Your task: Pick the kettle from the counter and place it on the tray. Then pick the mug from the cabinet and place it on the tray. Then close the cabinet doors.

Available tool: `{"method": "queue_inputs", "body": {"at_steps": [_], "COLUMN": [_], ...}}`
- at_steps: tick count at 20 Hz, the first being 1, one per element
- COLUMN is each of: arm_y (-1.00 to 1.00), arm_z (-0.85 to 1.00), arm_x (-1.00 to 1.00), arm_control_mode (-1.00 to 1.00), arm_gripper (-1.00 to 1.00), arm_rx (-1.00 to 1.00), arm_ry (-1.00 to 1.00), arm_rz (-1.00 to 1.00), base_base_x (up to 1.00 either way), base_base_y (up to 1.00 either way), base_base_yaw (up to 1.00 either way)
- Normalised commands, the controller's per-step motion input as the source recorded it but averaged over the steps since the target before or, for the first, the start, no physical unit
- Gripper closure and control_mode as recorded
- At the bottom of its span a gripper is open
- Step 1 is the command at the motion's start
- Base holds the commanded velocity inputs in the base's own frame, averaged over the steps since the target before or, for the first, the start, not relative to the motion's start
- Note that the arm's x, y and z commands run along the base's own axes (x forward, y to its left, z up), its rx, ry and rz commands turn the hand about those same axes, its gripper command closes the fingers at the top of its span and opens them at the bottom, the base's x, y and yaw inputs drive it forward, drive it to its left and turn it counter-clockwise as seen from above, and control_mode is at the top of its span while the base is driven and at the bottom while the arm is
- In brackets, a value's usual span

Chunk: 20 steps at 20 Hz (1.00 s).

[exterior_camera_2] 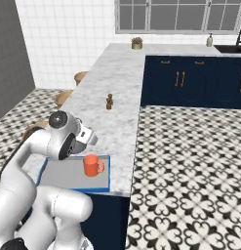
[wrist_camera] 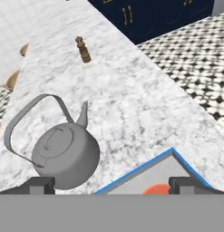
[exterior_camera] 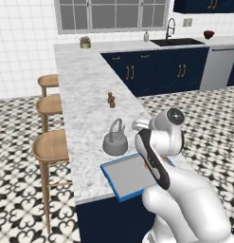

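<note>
The kettle (exterior_camera: 115,142) is seen standing upright on the marble tabletop (exterior_camera: 85,90), just beyond the far edge of the tray (exterior_camera: 132,176) and not on it. In the hand view the kettle (wrist_camera: 63,154) is shown just outside the tray's blue rim (wrist_camera: 145,168), its wire handle arched over the lid and its spout turned toward the small brown shaker (wrist_camera: 83,50), which stands well apart further along the tabletop.

The orange mug (exterior_camera_2: 92,165) is set upright on the grey floor of the tray (exterior_camera_2: 68,178), toward the tray's right side in the right base view, with its loop handle turned right. A sliver of orange, probably the mug (wrist_camera: 156,190), is seen at the bottom of the hand view, inside the blue rim.

The tool (wrist_camera: 111,185) is held above the tray's far corner, looking along the tabletop. Its two dark finger tips (wrist_camera: 41,185) are set wide apart, and nothing is gripped between them; the tool is released. The kettle lies beside the one tip and the mug near the other.

Three wooden stools (exterior_camera: 49,147) are lined up along the tabletop's outer side.
</note>
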Motion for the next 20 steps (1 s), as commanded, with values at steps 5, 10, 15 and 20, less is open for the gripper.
{"method": "queue_inputs", "body": {"at_steps": [5,10,15,20], "arm_y": [0.36,0.43,0.36,0.19], "arm_z": [0.27,0.30,0.00,0.02], "arm_x": [0.13,0.00,0.11,0.30], "arm_control_mode": [-1.00,-1.00,-1.00,-1.00], "arm_gripper": [-1.00,-1.00,-1.00,-1.00], "arm_rx": [0.00,0.05,0.01,0.01], "arm_ry": [0.12,0.01,0.07,0.15], "arm_rz": [-0.12,-0.05,-0.05,0.00], "base_base_x": [0.00,0.00,0.00,0.00], "base_base_y": [0.00,0.00,0.00,0.00], "base_base_yaw": [0.00,0.00,0.00,0.00]}}
